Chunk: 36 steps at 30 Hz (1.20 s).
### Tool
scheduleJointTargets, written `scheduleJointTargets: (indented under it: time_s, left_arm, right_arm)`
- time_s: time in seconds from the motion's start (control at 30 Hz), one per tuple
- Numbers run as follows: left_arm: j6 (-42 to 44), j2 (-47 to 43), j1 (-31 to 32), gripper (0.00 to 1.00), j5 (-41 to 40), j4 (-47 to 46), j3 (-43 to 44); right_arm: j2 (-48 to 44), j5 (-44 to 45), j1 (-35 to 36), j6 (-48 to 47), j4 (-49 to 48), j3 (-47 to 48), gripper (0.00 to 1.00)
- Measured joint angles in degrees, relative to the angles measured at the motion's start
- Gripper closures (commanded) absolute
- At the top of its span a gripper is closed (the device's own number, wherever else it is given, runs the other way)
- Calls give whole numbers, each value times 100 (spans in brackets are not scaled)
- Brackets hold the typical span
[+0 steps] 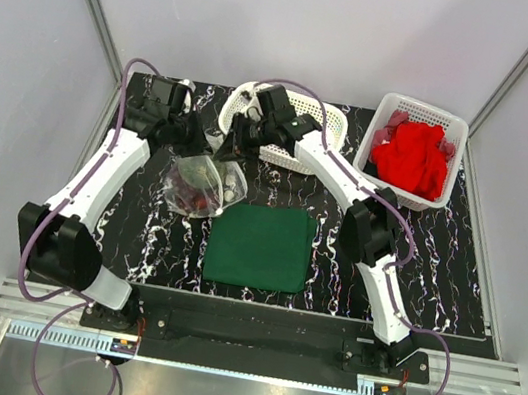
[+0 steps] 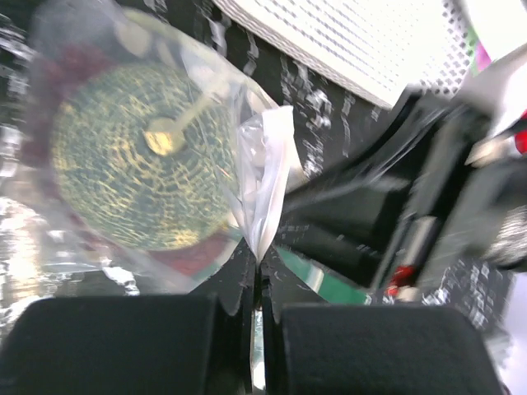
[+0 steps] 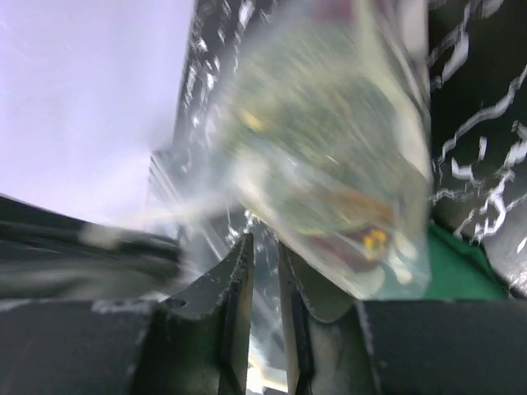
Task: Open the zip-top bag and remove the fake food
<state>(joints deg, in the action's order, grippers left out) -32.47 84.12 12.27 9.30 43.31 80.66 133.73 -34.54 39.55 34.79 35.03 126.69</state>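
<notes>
Top external: left tool (image 1: 193, 138) and right tool (image 1: 237, 142) meet over the black marbled desk (image 1: 453, 280), at about 11 o'clock from the flat dark green square cloth (image 1: 260, 246). The clear crinkly plastic zip-top bag (image 1: 202, 185) sits just below and between them, at the cloth's 10 o'clock corner. Can't tell if its bottom touches the desk.

Left wrist: left tool (image 2: 257, 276) is pressed together on a fold of the bag's edge film. The fake food is inside: round mottled green ball (image 2: 140, 160) fills most of the bag, with dark red bumpy clusters (image 2: 76, 64) blurred behind it at 11 o'clock.

Right wrist: right tool (image 3: 263, 255) is nearly closed, with nothing in the narrow gap. I read that as opening, not pinching the opposite lip; blur leaves some doubt.

Status: only the left grip is on the bag and all visible food is inside. Whether the zip seal has parted isn't readable in any view. My read is early stage, so left to do: pull the mouth apart, then take every piece out. White lattice basket (image 1: 297, 152) at 12 o'clock and the second basket holding red cloth (image 1: 410, 159) at 2 o'clock are not involved.
</notes>
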Motion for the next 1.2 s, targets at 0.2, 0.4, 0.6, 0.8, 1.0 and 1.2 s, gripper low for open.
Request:
scheduleJointTargets:
  time_s: [0.2,0.4,0.6,0.8,1.0,1.2]
  left_arm:
    - [-166,-85,22,100,413,-354,-284]
    - [-260,-227,4,100,442,-444,-302]
    - [-387,-243,4,100,385,-446,-302]
    - [-522,-275,9,100,378,-444,-302]
    - [-625,-321,48,100,380,-450,-337]
    - [-667,-413,155,100,382,-455,-350]
  right_arm:
    - [48,114,-31,20,140,876,71]
    - [225,120,-31,264,133,1141,76]
    - [57,328,-28,304,-9,216,76]
    - [-46,297,-28,511,-254,-356,76]
    - [-46,188,-26,870,-741,-354,75]
    - [35,125,-24,1309,-1126,-295,68]
